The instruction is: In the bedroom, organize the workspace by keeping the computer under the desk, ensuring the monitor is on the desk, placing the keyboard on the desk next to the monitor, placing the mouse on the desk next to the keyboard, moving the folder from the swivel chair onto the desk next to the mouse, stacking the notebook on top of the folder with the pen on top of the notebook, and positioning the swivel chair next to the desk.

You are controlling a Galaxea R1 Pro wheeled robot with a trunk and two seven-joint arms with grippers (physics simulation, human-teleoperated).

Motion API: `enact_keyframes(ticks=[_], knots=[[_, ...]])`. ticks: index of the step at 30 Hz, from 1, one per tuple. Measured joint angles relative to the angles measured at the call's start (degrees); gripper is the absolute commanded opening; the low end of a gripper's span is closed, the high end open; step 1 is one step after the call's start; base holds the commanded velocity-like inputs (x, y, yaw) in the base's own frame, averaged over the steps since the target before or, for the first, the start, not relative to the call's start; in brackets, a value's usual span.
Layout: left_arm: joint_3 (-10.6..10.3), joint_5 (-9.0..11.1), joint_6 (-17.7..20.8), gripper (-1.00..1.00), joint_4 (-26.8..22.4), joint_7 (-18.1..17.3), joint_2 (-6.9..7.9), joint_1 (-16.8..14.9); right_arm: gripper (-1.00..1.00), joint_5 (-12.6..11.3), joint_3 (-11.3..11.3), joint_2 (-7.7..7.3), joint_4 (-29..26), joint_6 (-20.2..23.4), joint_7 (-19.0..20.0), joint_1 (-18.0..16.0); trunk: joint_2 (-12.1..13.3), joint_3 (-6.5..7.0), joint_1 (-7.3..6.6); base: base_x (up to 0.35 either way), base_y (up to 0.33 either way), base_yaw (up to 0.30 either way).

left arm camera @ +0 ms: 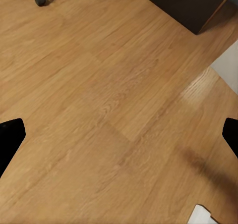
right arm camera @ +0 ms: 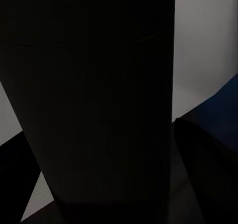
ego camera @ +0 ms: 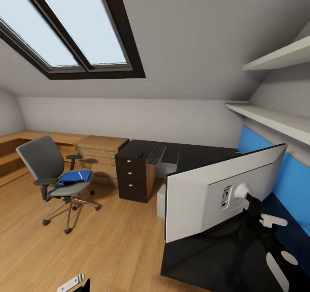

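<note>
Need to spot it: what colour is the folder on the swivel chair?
Bright blue folder, clearest in the head view.

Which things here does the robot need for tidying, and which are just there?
Needed: grey padded swivel chair, flat blue folder on its seat, slim grey keyboard, wide monitor, long black desk.
Just there: light wooden cabinet, white wall shelves, skylight window.

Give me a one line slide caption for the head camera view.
Monitor seen from behind on the black desk, keyboard beyond, blue folder on the swivel chair.
</note>
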Motion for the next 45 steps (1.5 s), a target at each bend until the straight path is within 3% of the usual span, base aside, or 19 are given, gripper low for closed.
enact_keyframes(ticks=[19,31,45], knots=[[0.02,0.0,0.01,1.0,-0.02,0.02,0.0,0.01,-1.0,-0.62,0.2,-0.12,0.03,0.09,0.19,0.0,0.0,0.0,0.0,0.0,-0.006,0.0],[0.01,-0.06,0.01,1.0,-0.02,0.01,0.0,0.01,-1.0,-0.03,0.3,-0.31,0.38,0.12,6.95,0.04,0.01,-0.01,0.0,0.0,0.0,0.0],[0.0,-0.05,-0.03,1.0,-0.01,0.02,0.0,0.01,-1.0,-0.41,0.26,-0.41,0.39,0.2,8.12,0.06,0.01,-0.02,0.0,0.0,-0.048,0.0]])
